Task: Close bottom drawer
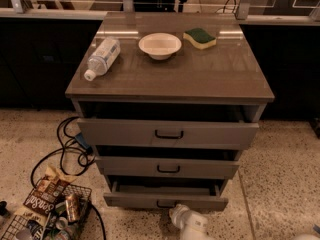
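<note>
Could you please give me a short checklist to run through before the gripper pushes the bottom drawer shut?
1. bottom drawer pulled out, tray showing: ok, it does need closing.
2. gripper low, in front of that drawer's front, just right of its handle: ok.
3. Gripper touching the front: cannot tell.
4. cables lie left of the cabinet, outside the drawer's path: ok.
5. wire basket sits left of the drawer, apart from it: ok.

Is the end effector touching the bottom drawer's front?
Cannot tell. In the camera view the end effector sits at the frame's lower edge, just below the bottom drawer. Its white tip meets the front's outline, but neither contact nor gap shows.
</note>
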